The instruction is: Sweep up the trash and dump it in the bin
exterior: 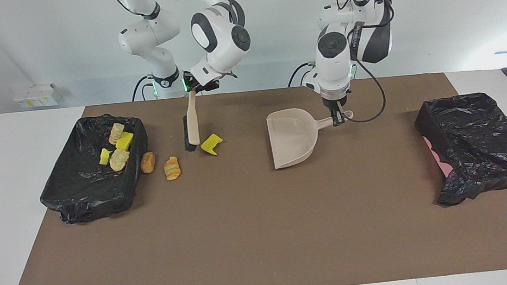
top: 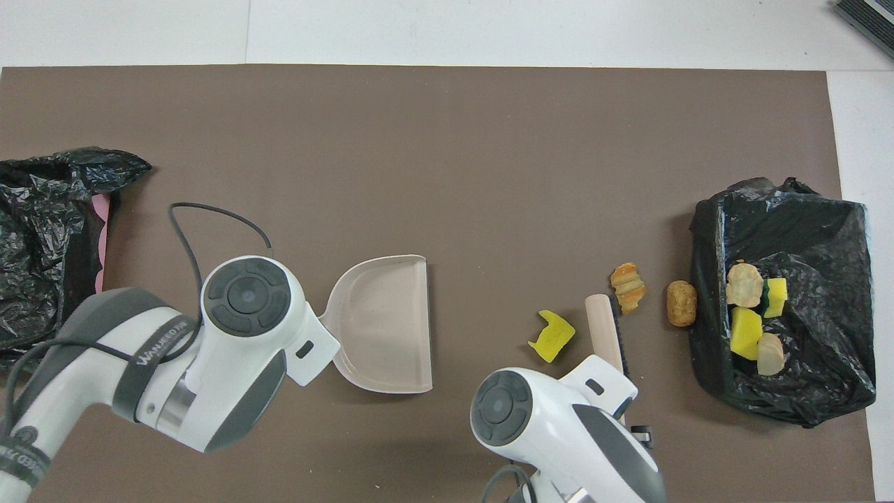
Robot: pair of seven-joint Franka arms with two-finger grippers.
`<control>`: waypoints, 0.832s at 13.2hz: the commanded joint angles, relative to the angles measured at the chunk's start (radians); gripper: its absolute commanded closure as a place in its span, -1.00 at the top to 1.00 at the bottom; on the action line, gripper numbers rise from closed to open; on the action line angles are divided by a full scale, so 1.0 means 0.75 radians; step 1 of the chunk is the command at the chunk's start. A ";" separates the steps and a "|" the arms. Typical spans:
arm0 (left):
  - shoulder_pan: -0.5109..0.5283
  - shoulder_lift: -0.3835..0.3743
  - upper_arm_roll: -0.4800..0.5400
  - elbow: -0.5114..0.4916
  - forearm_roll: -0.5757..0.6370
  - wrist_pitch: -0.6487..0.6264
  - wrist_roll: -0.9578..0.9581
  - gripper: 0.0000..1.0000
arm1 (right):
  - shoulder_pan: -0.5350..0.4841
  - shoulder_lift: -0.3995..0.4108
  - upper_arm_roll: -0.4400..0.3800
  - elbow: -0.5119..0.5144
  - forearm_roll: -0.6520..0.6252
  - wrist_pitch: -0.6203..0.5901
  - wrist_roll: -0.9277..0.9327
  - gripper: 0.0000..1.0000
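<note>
My right gripper is shut on the handle of a beige brush, whose black bristles hang above the mat. A yellow sponge wedge lies right beside the bristles, between the brush and the dustpan. A croissant-like piece and a brown bread piece lie on the mat beside a black-lined bin. Several scraps lie inside it, including yellow sponges and beige lumps. My left gripper is shut on the handle of a beige dustpan, which rests on the mat.
A second black-bag-lined bin with a pink edge stands at the left arm's end of the table. A brown mat covers the table. In the overhead view the arms hide both grippers; the dustpan and brush show.
</note>
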 commanded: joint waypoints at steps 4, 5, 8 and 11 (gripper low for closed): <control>-0.009 0.063 -0.173 -0.073 0.027 0.162 -0.519 -1.00 | -0.192 0.043 0.017 -0.003 -0.325 0.041 -0.148 -1.00; -0.009 0.065 -0.175 -0.069 0.027 0.164 -0.520 -1.00 | -0.221 0.049 0.019 -0.005 -0.333 0.061 -0.148 -1.00; -0.006 0.065 -0.204 -0.067 0.025 0.166 -0.520 -1.00 | -0.287 0.061 0.019 -0.015 -0.333 0.137 -0.146 -1.00; 0.000 0.065 -0.245 -0.067 0.011 0.164 -0.522 -1.00 | -0.354 0.061 0.019 -0.037 -0.337 0.180 -0.156 -1.00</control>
